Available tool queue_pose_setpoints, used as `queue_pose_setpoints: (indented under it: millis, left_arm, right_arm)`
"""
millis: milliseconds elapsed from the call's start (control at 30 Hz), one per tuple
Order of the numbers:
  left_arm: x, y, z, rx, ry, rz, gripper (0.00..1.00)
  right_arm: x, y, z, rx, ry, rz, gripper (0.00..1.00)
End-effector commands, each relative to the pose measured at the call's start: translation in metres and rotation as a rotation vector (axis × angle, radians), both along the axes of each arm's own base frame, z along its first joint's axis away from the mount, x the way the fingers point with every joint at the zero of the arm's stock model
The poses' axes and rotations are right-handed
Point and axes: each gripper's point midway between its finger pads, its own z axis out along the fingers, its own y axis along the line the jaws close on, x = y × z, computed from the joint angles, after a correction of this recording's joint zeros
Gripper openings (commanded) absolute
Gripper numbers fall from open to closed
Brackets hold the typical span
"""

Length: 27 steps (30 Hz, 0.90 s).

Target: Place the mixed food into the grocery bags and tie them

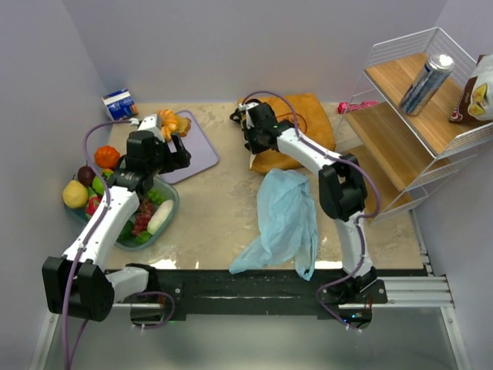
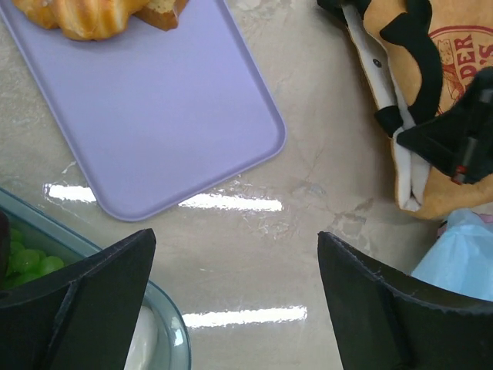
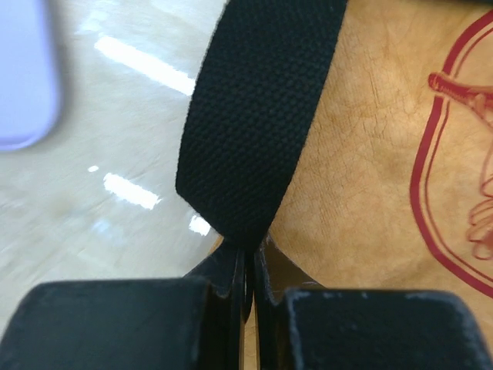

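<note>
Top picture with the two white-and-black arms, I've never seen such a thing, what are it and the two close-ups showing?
Those are two robot arms bolted at the table's near edge, each ending in a two-finger gripper. The top picture looks down from above and behind them. The close-ups come from a camera on each wrist, so each shows its own fingers. On the table lie a mustard-tan fabric tote, a crumpled light-blue plastic bag, a lilac plastic tray with pastries and a clear teal tub of fruit. A silver drink can stands on the wire-and-wood shelf. The right gripper is shut on the tote's black strap handle. The left gripper is open and holds nothing.
</note>
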Motion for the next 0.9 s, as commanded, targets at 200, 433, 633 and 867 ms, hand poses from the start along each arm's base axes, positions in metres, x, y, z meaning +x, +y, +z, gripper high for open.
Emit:
queue_pose_setpoints:
  millis: [200,433,633,867]
  left_arm:
    - [-0.028,-0.022,0.093,-0.085,-0.399,-0.153,0.94]
    - [-0.077,-0.05,0.139,-0.214,-0.394,-0.325,0.96]
    - [-0.119,-0.066,0.163,-0.334,-0.436,-0.421,0.97]
    - [-0.132,-0.048,0.152,-0.15,-0.534,-0.418,0.97]
  right_arm:
    - [-0.055,0.041,0.227,0.352,-0.382,0.226,0.0]
    - [-0.108,0.025,0.321,0.46,-0.496,0.238,0.0]
    - [-0.179,0.02,0.309,0.655,-0.412,0.257,0.0]
    - [-0.208,-0.009,0.284,0.641,-0.361,0.199,0.0]
